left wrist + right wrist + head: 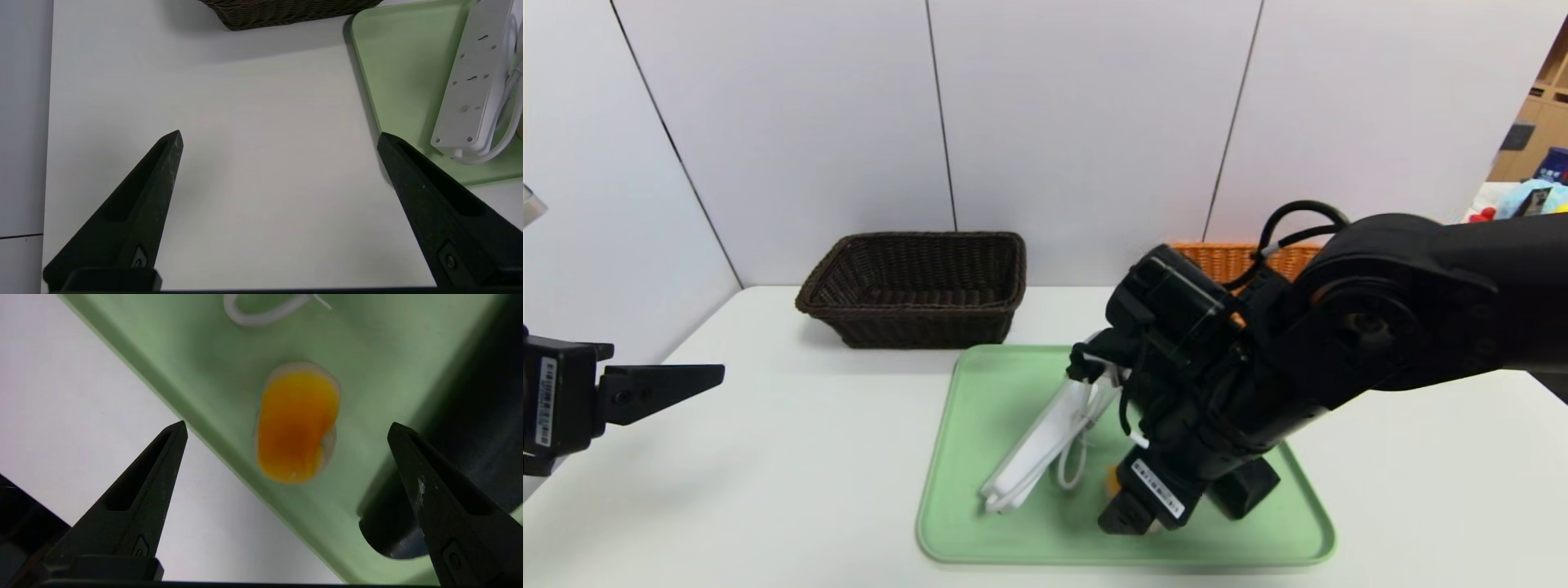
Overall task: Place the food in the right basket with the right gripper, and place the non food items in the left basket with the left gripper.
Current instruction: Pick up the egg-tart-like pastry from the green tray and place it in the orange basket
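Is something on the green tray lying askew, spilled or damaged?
Nothing looks spilled or damaged. The white power strip lies diagonally on the green tray, its cable looped loosely beside it. The orange food piece sits whole below the open right gripper.

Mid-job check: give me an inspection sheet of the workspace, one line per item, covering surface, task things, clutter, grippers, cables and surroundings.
Surface: white table carrying a green tray.
Job's things: white power strip and an orange food item lie on the tray; dark basket on the left, orange basket on the right, mostly hidden by the right arm.
Clutter: nothing seen.
Grippers: left gripper open, over bare table left of the tray; right gripper open, over the food item.
Cables: the strip's white cord coiled beside it.
Surroundings: white panel wall behind; shelving far right.
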